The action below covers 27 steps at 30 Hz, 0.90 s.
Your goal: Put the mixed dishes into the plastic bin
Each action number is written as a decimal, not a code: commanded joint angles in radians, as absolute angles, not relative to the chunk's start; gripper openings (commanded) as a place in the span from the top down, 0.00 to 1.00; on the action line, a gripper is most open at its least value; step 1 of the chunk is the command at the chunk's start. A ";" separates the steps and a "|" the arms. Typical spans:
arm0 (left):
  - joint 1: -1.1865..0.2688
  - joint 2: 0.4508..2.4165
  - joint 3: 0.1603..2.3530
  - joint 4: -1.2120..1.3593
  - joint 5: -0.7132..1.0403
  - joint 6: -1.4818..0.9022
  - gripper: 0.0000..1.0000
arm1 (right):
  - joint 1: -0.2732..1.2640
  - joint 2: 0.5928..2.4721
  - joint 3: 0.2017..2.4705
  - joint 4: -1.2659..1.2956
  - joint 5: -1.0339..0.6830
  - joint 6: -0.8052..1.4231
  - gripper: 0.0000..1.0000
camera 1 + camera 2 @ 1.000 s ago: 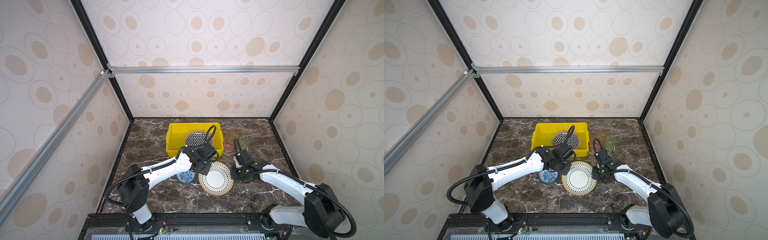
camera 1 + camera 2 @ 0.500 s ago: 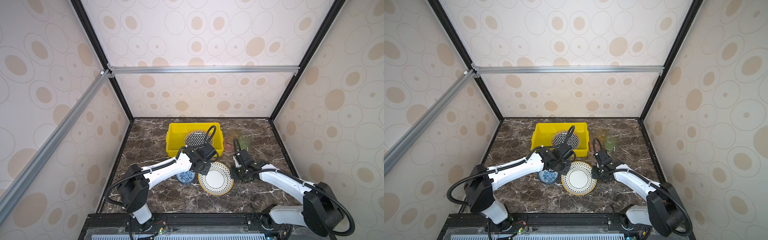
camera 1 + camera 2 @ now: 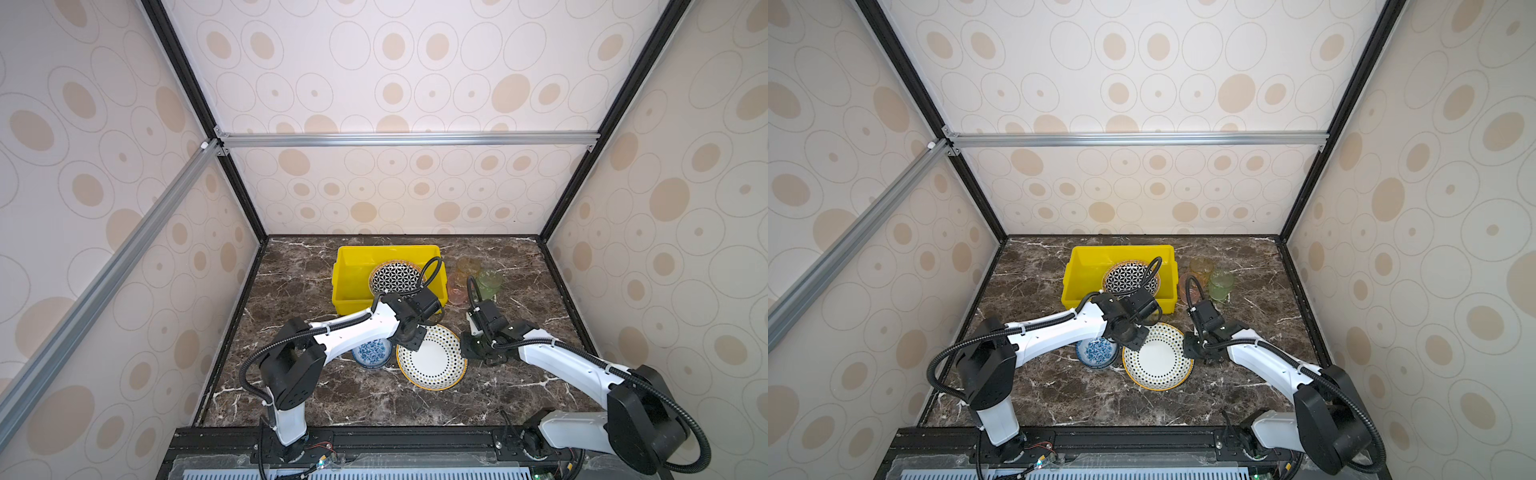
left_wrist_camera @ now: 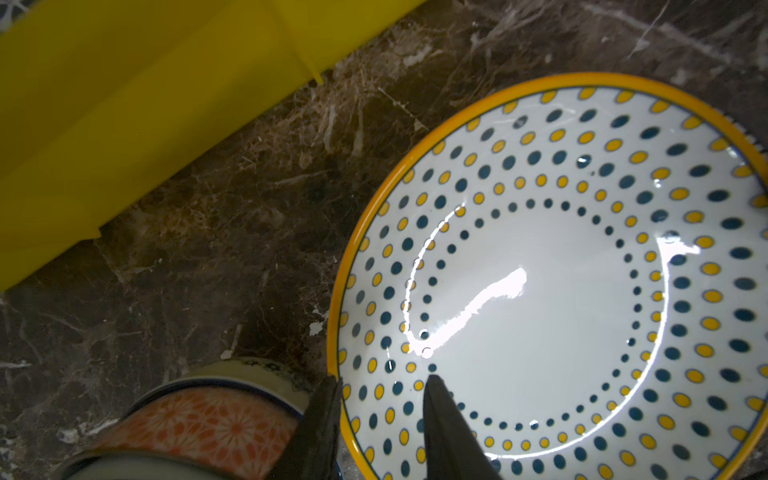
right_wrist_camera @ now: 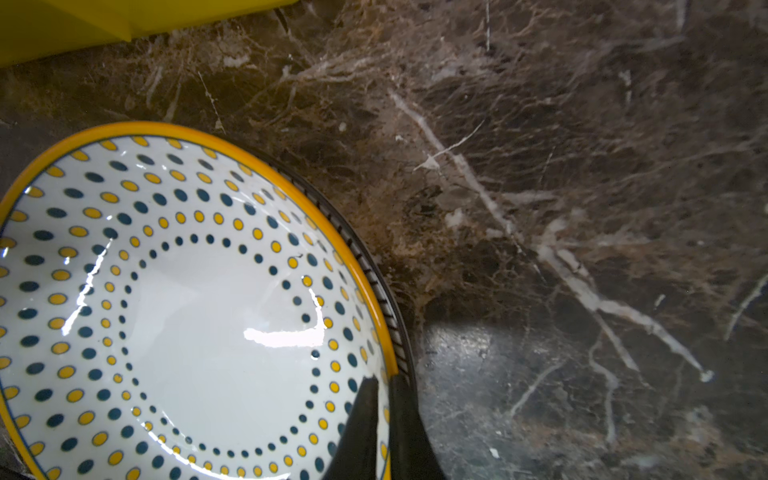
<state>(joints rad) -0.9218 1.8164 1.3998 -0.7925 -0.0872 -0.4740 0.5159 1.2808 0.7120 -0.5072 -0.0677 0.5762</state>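
Observation:
A white dotted plate with a yellow rim lies on the marble in front of the yellow plastic bin. My left gripper straddles the plate's near-left rim, open, with one finger outside and one inside. On the opposite rim my right gripper is shut on the dotted plate. The edge of a striped-rim plate peeks out underneath. A black-white geometric plate leans in the bin.
A blue-floral bowl sits just left of the dotted plate, close to my left outer finger. Pink, amber and green cups stand right of the bin. The enclosure's walls border the marble.
My left gripper's jaws have spread a little wider around the plate's rim. That arm has moved lower, while the right arm and dishes have barely shifted.

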 commanded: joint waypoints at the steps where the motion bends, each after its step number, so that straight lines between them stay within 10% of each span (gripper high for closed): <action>1: -0.918 1.838 1.456 -0.836 -0.119 -0.436 0.65 | 0.529 1.274 0.678 -0.557 -0.064 0.586 0.89; 27: -0.875 1.900 1.448 -0.841 -0.081 -0.433 0.62 | 0.531 1.279 0.652 -0.522 -0.092 0.611 0.89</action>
